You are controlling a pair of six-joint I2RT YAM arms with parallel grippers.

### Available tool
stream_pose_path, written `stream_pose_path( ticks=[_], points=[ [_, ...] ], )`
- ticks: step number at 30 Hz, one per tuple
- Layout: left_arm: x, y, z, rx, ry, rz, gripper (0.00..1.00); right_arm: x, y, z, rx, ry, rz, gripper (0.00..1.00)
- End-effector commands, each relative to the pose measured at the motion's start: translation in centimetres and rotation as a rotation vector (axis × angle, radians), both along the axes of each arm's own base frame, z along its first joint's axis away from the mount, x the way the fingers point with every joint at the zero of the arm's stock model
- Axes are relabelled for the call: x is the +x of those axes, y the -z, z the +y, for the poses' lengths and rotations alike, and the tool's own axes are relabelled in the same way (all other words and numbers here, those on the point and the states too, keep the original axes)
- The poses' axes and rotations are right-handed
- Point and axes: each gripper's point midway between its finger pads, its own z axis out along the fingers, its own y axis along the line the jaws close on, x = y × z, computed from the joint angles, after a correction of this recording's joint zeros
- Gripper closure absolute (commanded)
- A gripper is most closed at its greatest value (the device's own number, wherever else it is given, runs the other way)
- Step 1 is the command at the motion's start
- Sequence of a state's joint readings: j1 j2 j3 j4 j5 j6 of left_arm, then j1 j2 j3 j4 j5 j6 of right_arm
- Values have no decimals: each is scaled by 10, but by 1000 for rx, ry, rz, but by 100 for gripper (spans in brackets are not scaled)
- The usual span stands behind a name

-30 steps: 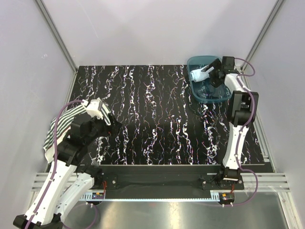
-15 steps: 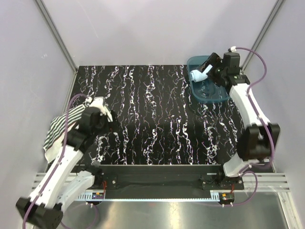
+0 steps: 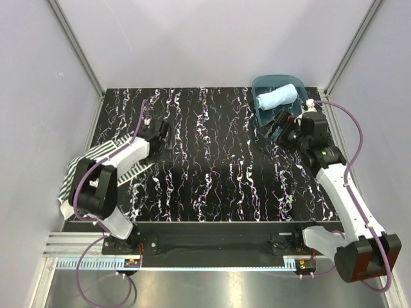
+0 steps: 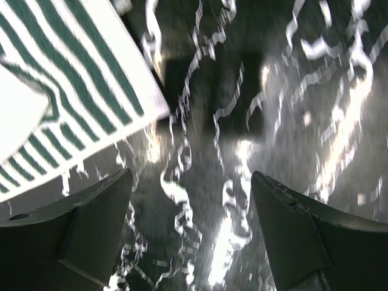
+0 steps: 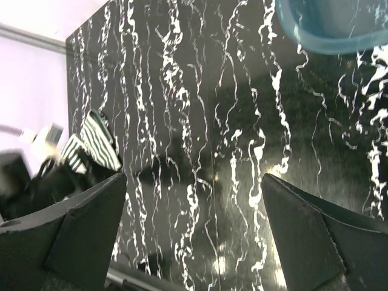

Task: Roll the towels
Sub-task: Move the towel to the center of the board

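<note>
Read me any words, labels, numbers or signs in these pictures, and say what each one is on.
No readable text anywhere.
Striped towel: its white printed band is blurred, no letters legible.
Light blue towel, teal tub, marbled table: no markings visible.

From above and behind the arm bases (image 3: 122, 240), our top external view looks down on the whole tabletop (image 3: 212, 160). Our left wrist view sits close over it, looking past the left tool (image 4: 190, 176) at a corner of the striped towel (image 4: 91, 79). Our right wrist view stands higher, facing across the tabletop leftward. It shares that towel with both others, and the teal tub (image 5: 330, 24) with the overhead view.
</note>
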State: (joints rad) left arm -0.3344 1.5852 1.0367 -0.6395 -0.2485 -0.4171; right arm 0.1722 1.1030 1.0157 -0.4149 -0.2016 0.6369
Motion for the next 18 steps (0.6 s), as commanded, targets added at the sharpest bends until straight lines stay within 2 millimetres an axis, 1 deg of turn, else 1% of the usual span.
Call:
stream_pose_path(
  ticks=[1,2,3,5,6,7,9,12,15,16,18],
  points=[
    [34,-11,8,29,-79,-90,17,-20,-24,9,35,-57,-58,0],
    [36,-8,8,32,-84,-87,18,-24,-26,8,36,-60,-65,0],
    [36,0,10,43,-88,-69,18,-28,-26,9,37,-67,-60,0],
    [39,7,12,54,-103,-58,19,-34,-26,9,41,-77,-59,0],
    [38,15,16,62,-120,-36,21,-36,-25,10,44,-81,-56,0],
    [39,18,17,53,-136,-28,25,-38,-25,10,45,-83,-57,0],
    [41,25,20,32,-165,-16,27,-41,-22,10,44,-90,-49,0],
    [42,32,22,12,-185,-10,29,-45,-16,11,41,-101,-34,0],
    [44,36,28,9,-211,-3,34,-49,-14,10,41,-104,-28,0],
    [44,37,30,5,-220,2,42,-50,-14,11,41,-107,-28,0],
    [46,39,34,-16,-230,5,49,-53,-14,11,39,-110,-28,0]
  ],
)
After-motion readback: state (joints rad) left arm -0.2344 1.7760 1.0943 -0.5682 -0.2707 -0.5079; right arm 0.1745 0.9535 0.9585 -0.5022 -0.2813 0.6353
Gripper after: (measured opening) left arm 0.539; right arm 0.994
